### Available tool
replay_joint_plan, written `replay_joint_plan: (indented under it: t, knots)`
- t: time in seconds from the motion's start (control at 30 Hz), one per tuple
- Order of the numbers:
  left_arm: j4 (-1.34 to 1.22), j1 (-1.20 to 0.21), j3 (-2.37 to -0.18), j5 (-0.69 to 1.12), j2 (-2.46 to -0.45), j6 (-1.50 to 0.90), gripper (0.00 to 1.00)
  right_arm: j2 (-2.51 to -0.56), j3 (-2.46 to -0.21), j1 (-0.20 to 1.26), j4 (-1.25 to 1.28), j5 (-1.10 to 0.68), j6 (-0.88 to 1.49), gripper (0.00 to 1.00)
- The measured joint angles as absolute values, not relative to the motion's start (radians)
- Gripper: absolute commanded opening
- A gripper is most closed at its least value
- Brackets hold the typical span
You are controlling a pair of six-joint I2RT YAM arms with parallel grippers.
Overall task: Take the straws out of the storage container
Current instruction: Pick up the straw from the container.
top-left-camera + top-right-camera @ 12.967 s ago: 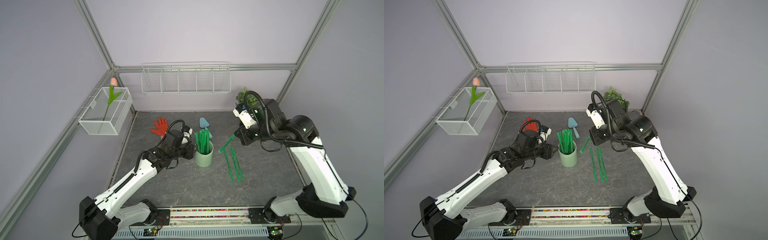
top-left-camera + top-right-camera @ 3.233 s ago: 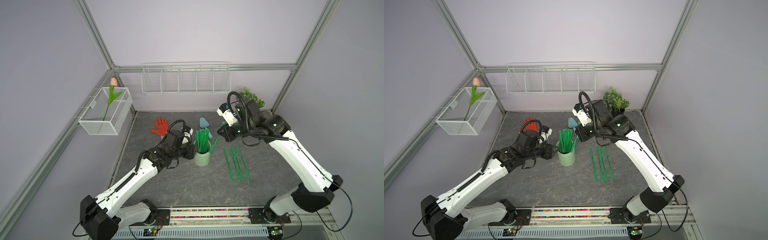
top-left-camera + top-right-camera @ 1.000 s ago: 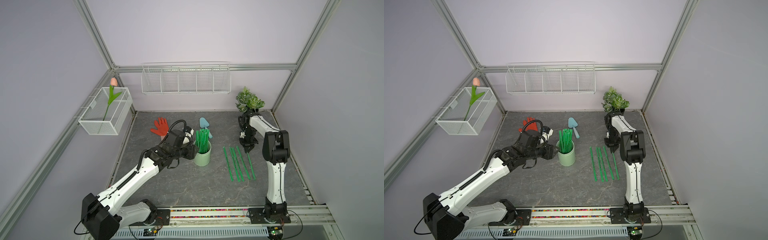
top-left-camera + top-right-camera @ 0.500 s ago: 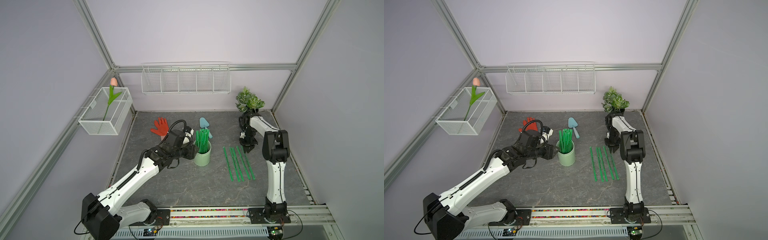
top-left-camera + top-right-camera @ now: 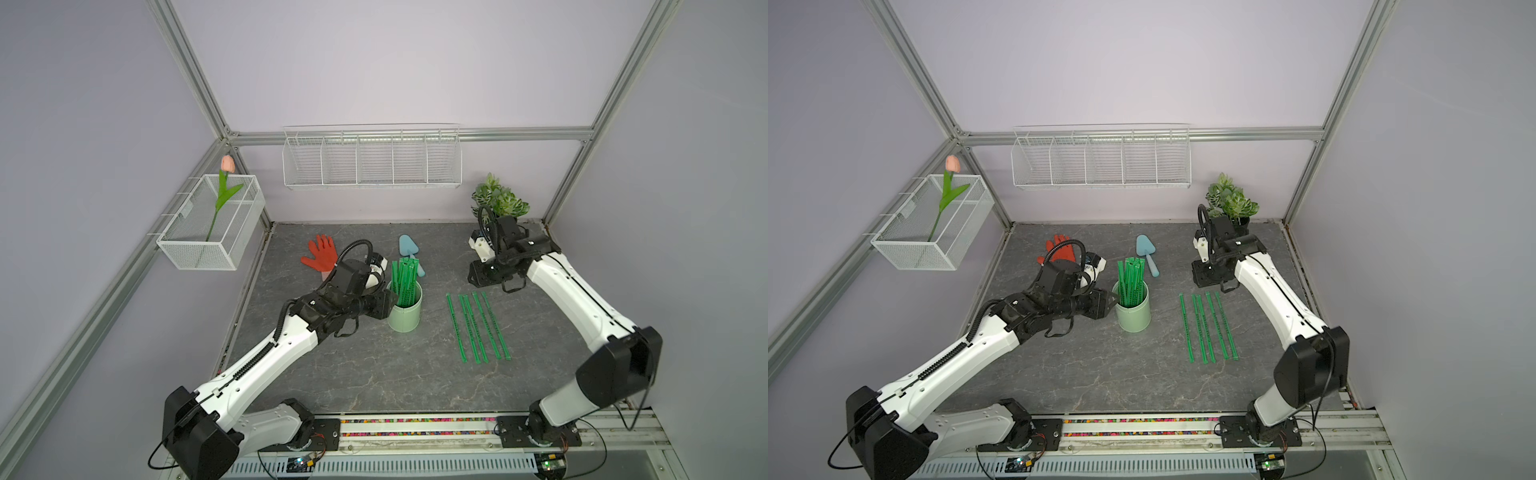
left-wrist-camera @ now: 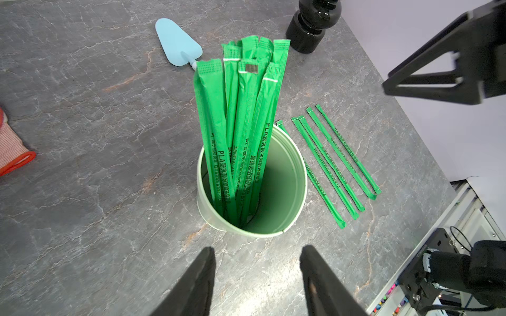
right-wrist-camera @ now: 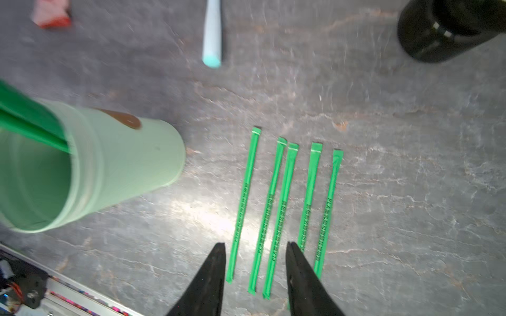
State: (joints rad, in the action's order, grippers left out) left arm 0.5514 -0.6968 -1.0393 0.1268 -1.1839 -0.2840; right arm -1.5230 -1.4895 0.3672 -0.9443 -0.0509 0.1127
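The storage container, a mint-green cup [image 5: 405, 318] [image 5: 1133, 316], stands mid-table with several straws [image 5: 403, 276] [image 6: 241, 109] upright in it. Several more straws [image 5: 478, 326] [image 7: 282, 205] lie side by side on the table to its right. My left gripper [image 5: 385, 305] [image 6: 257, 253] is open at the cup's left side, with only table between its fingers and the cup's rim [image 6: 298, 177] just ahead. The right gripper [image 5: 476, 277] [image 7: 256, 246] hovers open and empty over the far ends of the lying straws.
A blue trowel [image 5: 409, 249] and a red glove [image 5: 320, 255] lie behind the cup. A potted plant [image 5: 498, 199] in a black pot [image 7: 438, 35] stands at the back right, close behind my right gripper. Wire baskets [image 5: 372, 160] hang on the walls.
The right gripper has opened and let go of a straw, which now lies at the right end of the row. The right arm's elbow has swung outward. The left arm is unmoved.
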Motion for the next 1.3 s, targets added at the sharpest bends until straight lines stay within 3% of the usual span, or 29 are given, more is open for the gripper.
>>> replay_joint_plan:
  t: [0.27,0.57,0.77,1.3]
  knots:
    - [0.551,-0.697,-1.039,0.121,-1.174,-0.284,0.54,-1.468,-1.448,0.532,-0.78,-0.045,0.166,0.41]
    - [0.551,-0.697,-1.04,0.12,-1.174,-0.284,0.54,-1.645,-1.519,0.638,-0.706,-0.03,0.204,0.36]
    - [0.551,-0.697,-1.039,0.12,-1.174,-0.284,0.54,-1.735,-1.577,0.659,-0.699,-0.025,0.214,0.31]
    - [0.551,-0.697,-1.039,0.12,-1.174,-0.284,0.54,-1.794,-1.658,0.662,-0.699,-0.049,0.218,0.29]
